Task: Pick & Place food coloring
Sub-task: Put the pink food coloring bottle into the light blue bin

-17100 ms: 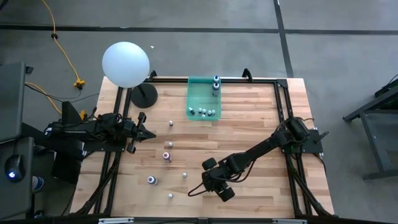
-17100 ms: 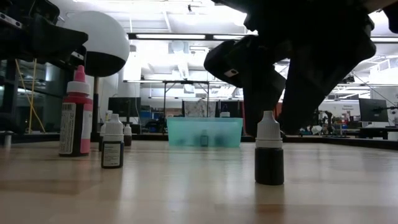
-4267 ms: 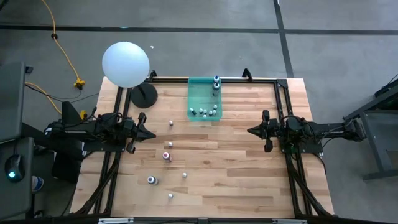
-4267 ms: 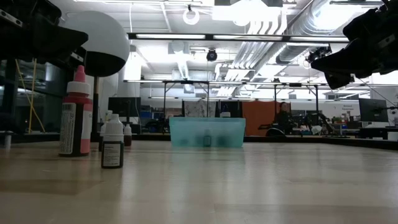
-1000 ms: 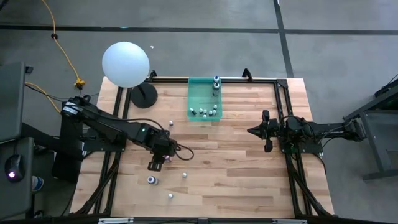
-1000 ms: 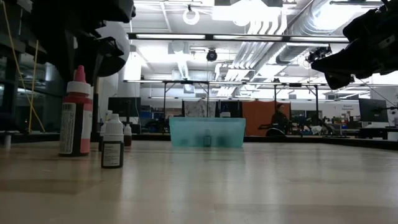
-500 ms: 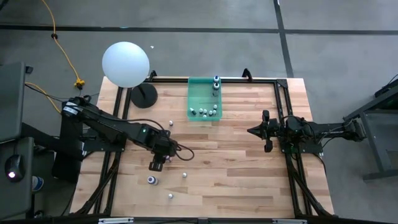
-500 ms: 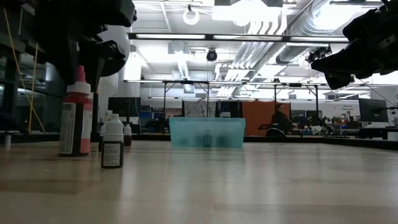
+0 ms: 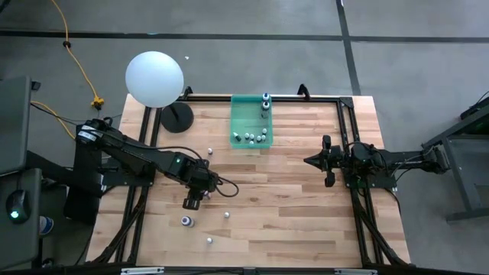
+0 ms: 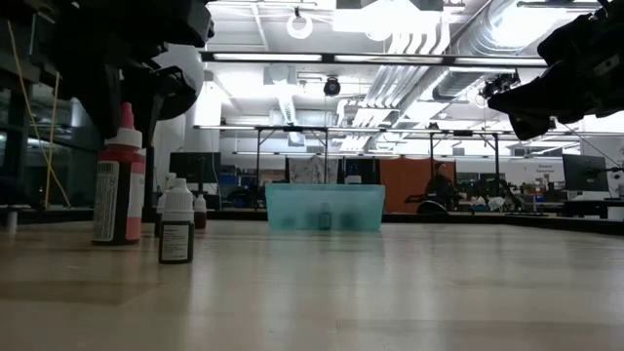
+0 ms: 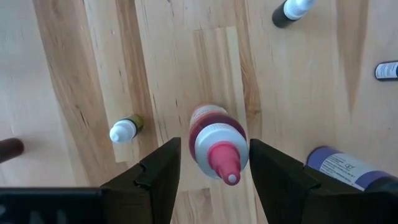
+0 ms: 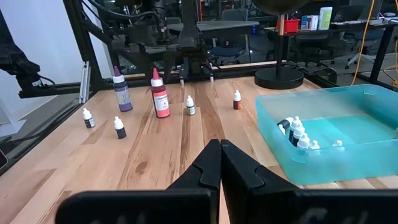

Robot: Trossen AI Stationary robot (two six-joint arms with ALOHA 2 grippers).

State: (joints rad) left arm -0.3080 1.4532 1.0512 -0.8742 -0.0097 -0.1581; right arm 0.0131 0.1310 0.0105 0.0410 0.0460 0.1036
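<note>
the left gripper has come down over the red bottle, fingers apart on both sides, not yet clamped. the bottle stands on the table, well apart from the green bin. the right gripper waits pressed together.

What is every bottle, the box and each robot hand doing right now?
Left gripper: open, fingers either side of the pink-red bottle, not gripping.
Right gripper: shut, empty, waiting at the table's right side.
Pink-red bottle: upright on the table, cap on.
Purple bottle: upright on the table.
Teal bin: open-topped, several small bottles inside.
</note>
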